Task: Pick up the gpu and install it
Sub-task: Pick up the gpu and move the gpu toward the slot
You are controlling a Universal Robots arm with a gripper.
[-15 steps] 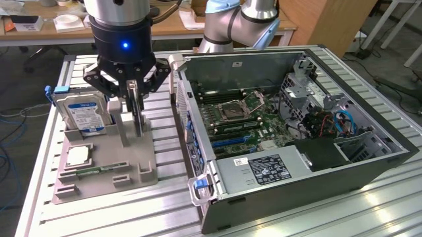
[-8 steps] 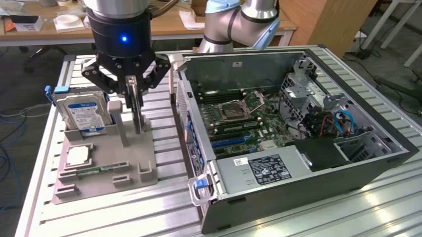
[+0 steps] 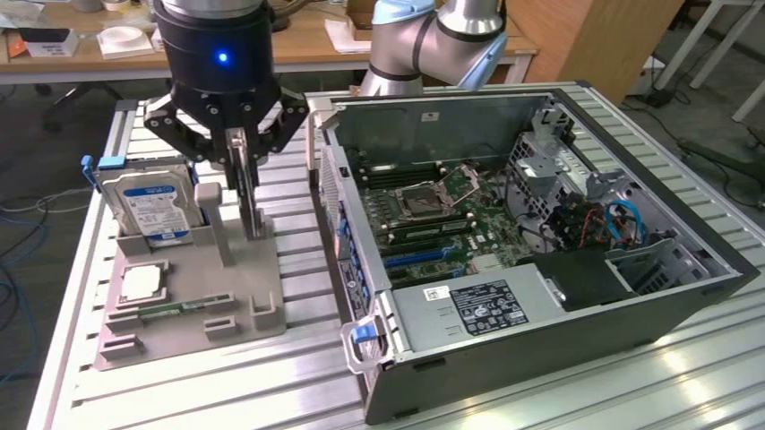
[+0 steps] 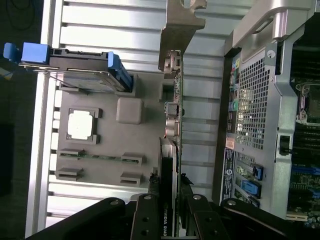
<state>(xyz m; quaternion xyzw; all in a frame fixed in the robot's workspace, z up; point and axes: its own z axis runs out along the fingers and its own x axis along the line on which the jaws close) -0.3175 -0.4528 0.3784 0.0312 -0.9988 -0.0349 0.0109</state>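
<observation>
Above the gray holder (image 3: 192,309) on the desk (image 3: 179,394), my end effector (image 3: 243,161) pinched the graphics card (image 3: 251,202) by its flat faces, reachable because it stood on edge beside the computer case (image 3: 669,296).

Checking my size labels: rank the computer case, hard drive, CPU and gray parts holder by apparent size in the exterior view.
Largest to smallest:
1. computer case
2. gray parts holder
3. hard drive
4. CPU
No two look alike in size.
</observation>
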